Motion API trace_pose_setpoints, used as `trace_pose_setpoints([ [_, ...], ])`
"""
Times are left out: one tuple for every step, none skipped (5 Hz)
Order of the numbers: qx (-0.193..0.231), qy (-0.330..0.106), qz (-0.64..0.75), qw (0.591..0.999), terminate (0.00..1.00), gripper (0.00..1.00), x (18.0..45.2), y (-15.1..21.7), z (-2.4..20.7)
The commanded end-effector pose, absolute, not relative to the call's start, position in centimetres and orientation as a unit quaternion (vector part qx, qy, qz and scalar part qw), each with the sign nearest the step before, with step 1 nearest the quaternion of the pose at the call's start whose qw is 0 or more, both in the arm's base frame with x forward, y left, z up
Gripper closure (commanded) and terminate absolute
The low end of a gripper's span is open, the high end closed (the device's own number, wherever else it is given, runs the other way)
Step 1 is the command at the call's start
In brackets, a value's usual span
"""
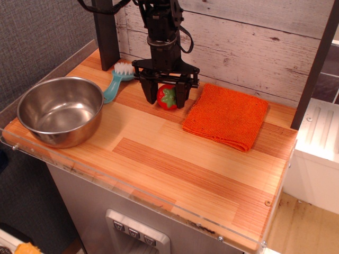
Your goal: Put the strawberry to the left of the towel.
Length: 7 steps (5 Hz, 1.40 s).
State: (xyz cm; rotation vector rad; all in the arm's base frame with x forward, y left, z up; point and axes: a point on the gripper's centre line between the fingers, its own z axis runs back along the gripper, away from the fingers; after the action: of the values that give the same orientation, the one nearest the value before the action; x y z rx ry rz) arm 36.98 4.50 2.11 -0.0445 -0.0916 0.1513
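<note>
**A:** What's on the far left?

**B:** A grey textured wall panel runs down the left side. Next to it the bench (159, 159) starts, a top of light and reddish wood strips with a clear plastic edge along the front. A steel bowl (60, 111) sits at its left end, close to the front corner.

**A:** And behind the bowl?

**B:** A teal brush (116, 79) with white bristles lies just beyond the bowl's rim, angled toward the back. A dark post (106, 34) stands upright near it, against a back wall of whitewashed planks (238, 42).

**A:** Where is the strawberry?

**B:** The strawberry (168, 97) rests on the bench a little right of the brush, red with its green cap facing the camera. The black tool (166, 98) comes straight down over it, with one finger on each side. The fingers are spread and touch the berry on both sides, so the tool is still clamping it.

**A:** And the towel?

**B:** The orange towel (226, 115) lies flat just to the right of the strawberry, near but not touching it.

**A:** Anything further right?

**B:** A second dark post (315, 63) leans up at the bench's right end, and past it stands a white unit (320, 143) over a pale wooden floor (302, 227).
</note>
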Motion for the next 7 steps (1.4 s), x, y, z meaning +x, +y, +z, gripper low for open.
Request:
trace_pose_setpoints([
  [-0.019,-0.076,0.069,0.995,0.0,0.0,36.0,4.8,5.1],
  [-0.024,-0.096,0.067,0.993,0.0,0.0,35.1,5.2,7.8],
  [-0.026,-0.114,0.058,0.991,0.0,0.0,32.9,5.5,10.7],
  [-0.038,-0.119,0.047,0.991,0.0,0.0,30.5,5.4,12.5],
  [-0.04,-0.117,0.024,0.992,0.0,0.0,29.0,5.5,13.1],
  [-0.029,-0.112,0.014,0.993,0.0,0.0,28.5,5.8,12.9],
  [-0.029,-0.112,0.014,0.993,0.0,0.0,28.5,5.8,12.9],
])
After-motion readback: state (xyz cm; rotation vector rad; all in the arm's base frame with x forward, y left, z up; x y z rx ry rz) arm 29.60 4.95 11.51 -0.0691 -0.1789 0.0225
